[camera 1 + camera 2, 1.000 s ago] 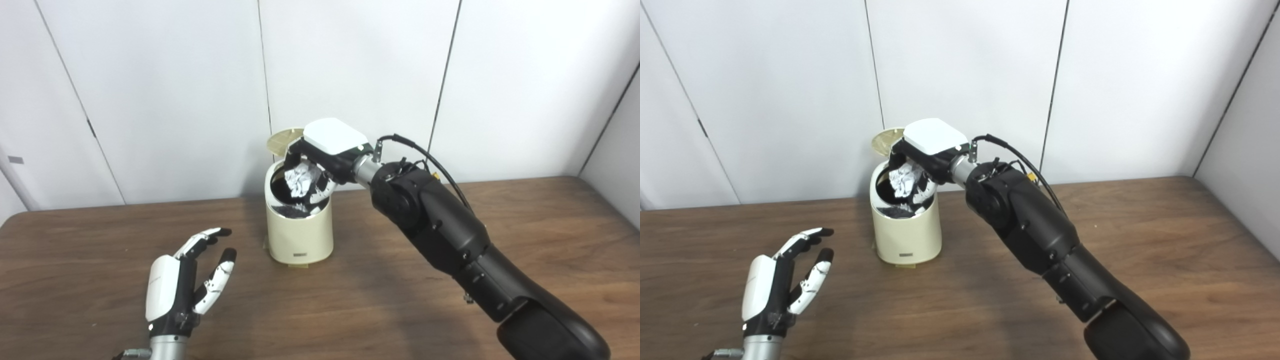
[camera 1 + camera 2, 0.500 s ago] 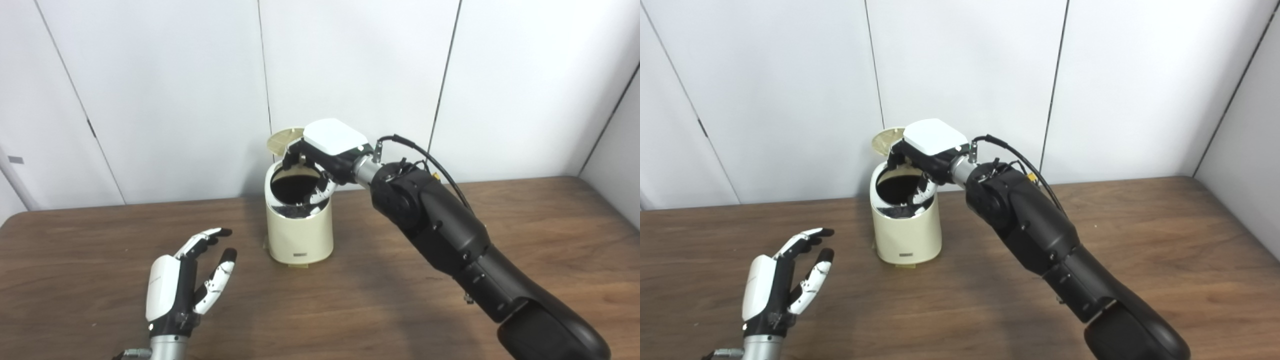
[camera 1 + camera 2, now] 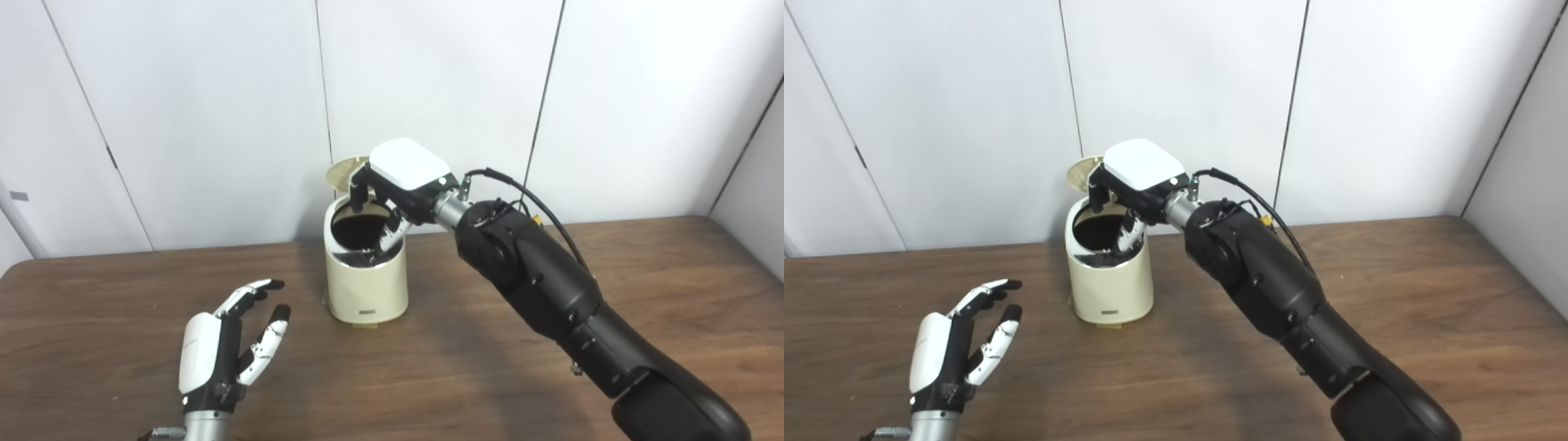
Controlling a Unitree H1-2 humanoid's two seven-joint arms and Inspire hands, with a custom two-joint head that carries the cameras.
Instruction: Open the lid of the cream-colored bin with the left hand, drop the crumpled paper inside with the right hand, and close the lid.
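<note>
Since a second ago the paper has left our right robot hand (image 3: 392, 187), now empty, fingers curled over the bin (image 3: 366, 278), lid (image 3: 340, 171) up; paper unseen inside. Left robot hand (image 3: 229, 343) is held open above the worktop (image 3: 459, 373).

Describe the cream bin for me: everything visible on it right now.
The cream-colored bin is a smooth, plastic-looking cylinder standing upright on the wooden table. Its round lid is tipped up at the back, baring a dark interior. A small label sits low on its front. The curled right hand hovers over the mouth.
</note>
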